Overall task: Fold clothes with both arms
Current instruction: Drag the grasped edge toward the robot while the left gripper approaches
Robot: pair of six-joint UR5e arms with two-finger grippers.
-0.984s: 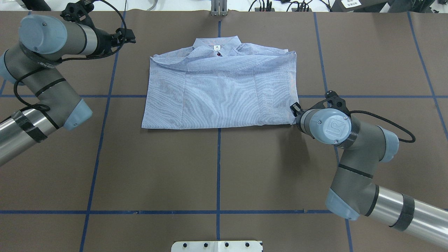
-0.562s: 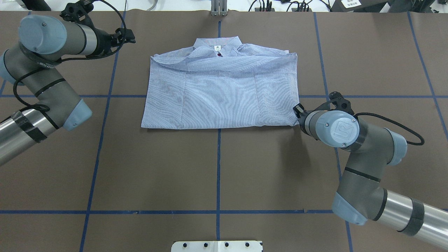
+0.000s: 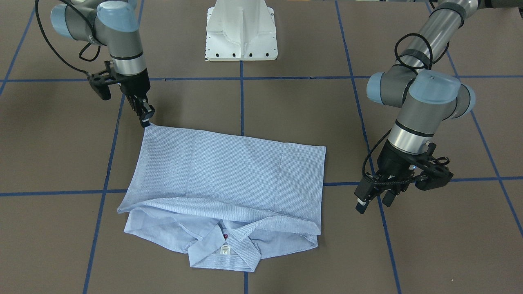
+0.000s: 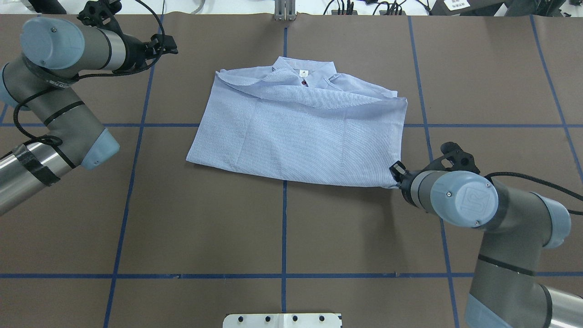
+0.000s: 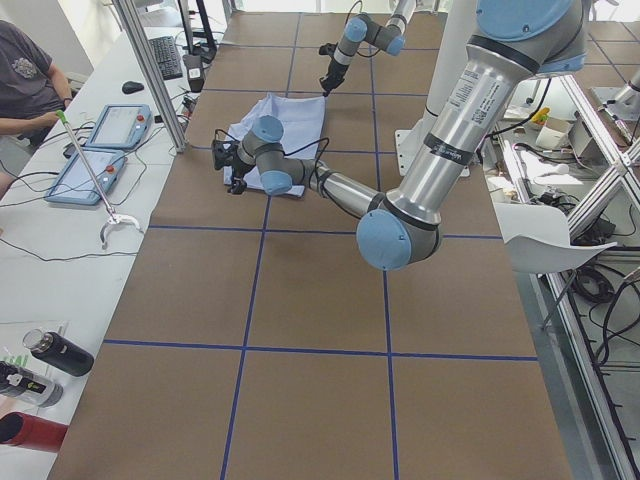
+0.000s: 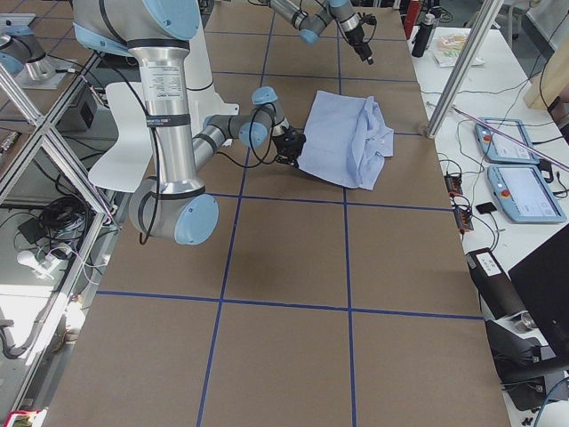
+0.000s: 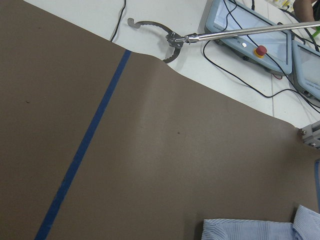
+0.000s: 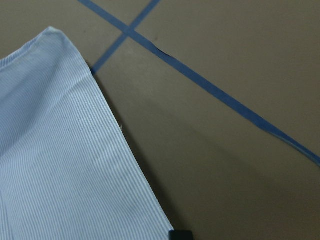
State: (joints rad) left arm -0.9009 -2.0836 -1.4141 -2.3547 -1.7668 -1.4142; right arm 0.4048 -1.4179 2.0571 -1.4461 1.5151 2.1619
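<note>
The striped shirt (image 4: pixel 300 132) lies folded into a broad rectangle on the brown tabletop (image 4: pixel 205 218), straight out from the white pedestal base (image 4: pixel 282 320) and well apart from it. Its smooth folded edge is the side nearer the base. The collar (image 3: pixel 222 247), with a small white neck label (image 3: pixel 224 250) and a dark red button (image 3: pixel 225 236), is on the side farthest from the base. The rectangle sits askew to the blue tape lines (image 4: pixel 283 237), with the corner on the base's right closer to the base than the corner on its left.

The right claw (image 3: pixel 146 119) is at that nearer corner, low over the tabletop, with its fingers pinched together on the cloth. In the right wrist view the shirt's edge runs down to a dark fingertip (image 8: pixel 181 234) at the bottom of the frame, beside a crossing of tape lines.

The left claw (image 3: pixel 372 203) is out from the base on its left side, farther from the base than the right claw and clear of the shirt. Its fingers are spread apart and hold nothing. The left wrist view looks past bare tabletop to the shirt's collar end, and beyond the tabletop's edge to a metal grabber tool (image 7: pixel 170 40) and two handheld control panels (image 7: pixel 250 25).
</note>
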